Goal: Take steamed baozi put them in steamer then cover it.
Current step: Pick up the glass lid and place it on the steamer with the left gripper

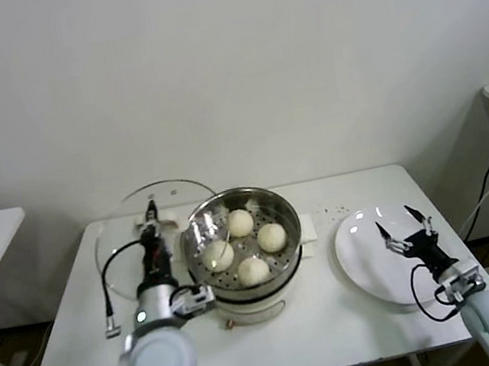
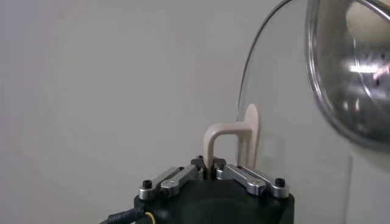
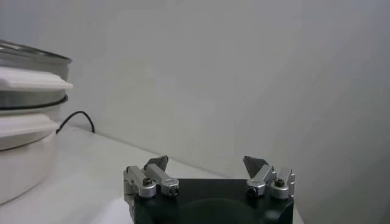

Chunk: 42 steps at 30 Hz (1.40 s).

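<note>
The left hand [image 2: 210,171] is squeezed tight on the cream-white bar handle [image 2: 228,141] of the cover [image 1: 125,226]. The cover is a round glass lid with a metal rim. In the head view it is up in the air, roughly flat, with the left hand holding it from the side. It is not on the pot yet.

Right beside that hand, on its inner side, is the steamer [image 1: 271,199], a shiny metal basket on a white pot base. The cover's rim looks higher than the steamer's wall, but I cannot tell for sure.

Inside the steamer sit the four steamed baozi [image 1: 271,237]. They are small, round and white, and they lie close together on the holey floor. So the first part of the job looks done: all the buns are in.

What is left, I think, is to bring the cover over the top of the steamer, lay it flat on the rim, and let go.

Far off on the other side, the right hand [image 1: 403,227] waits with its fingers wide apart and nothing in them. It hangs just over a white plate [image 1: 360,257]. The plate has no buns on it.

The steamer and the plate rest on a white tabletop [image 1: 342,317].
</note>
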Each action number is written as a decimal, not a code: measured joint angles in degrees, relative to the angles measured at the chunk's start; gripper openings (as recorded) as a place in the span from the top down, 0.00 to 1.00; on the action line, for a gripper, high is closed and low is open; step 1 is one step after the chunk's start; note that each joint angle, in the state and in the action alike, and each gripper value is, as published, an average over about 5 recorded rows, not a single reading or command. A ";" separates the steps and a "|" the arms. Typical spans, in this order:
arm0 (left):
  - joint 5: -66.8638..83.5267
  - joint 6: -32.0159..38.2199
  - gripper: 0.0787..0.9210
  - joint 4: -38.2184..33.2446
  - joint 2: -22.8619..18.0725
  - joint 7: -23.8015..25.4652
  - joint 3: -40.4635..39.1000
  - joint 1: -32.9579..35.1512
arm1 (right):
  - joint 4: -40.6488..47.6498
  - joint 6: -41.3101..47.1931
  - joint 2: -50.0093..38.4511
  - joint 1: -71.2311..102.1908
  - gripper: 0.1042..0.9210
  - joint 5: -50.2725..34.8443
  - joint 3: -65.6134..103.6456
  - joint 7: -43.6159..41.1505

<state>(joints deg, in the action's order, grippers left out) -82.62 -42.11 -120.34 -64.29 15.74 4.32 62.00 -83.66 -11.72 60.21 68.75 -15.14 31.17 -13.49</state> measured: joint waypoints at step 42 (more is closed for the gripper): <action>-11.57 -0.08 0.92 18.12 -20.33 4.54 -10.85 -8.19 | 3.55 -1.40 -0.18 0.34 0.12 1.61 2.47 -0.53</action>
<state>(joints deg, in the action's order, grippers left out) -94.20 -42.19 -102.22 -84.62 20.28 -6.53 53.81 -80.11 -13.11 60.04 69.10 -13.54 33.63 -14.02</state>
